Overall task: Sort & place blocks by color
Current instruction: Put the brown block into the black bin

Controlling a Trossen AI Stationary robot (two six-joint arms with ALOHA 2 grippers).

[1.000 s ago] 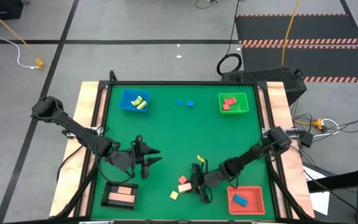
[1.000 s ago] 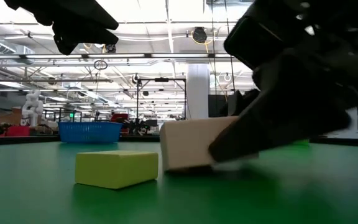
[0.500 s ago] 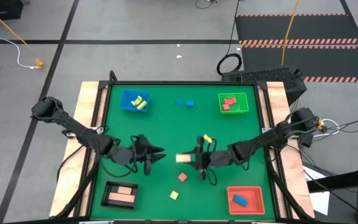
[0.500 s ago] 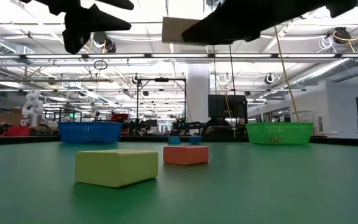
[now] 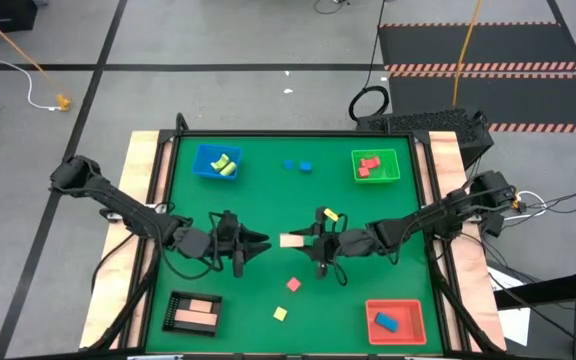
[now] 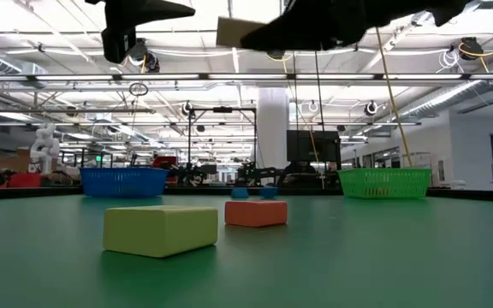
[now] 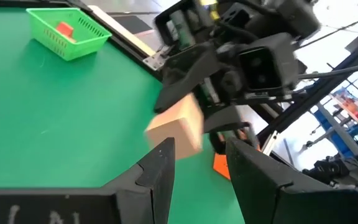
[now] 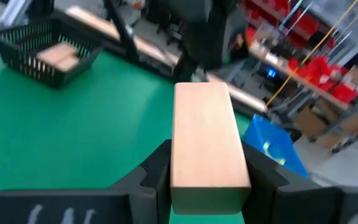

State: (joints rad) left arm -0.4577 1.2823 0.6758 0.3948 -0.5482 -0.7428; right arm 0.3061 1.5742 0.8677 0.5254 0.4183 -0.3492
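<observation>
At table centre, our right gripper [image 5: 303, 241] clamps the cream bar [image 5: 292, 240] in the air; our left gripper [image 5: 251, 243] just left of the bar waits with fingers partly apart. If we release too early, the bar falls short of the black tray [image 5: 191, 313] at seven o'clock.

Bright, even overhead strip lighting casts soft shadows; both wrist views are motion-blurred, backgrounds unfocused.
</observation>
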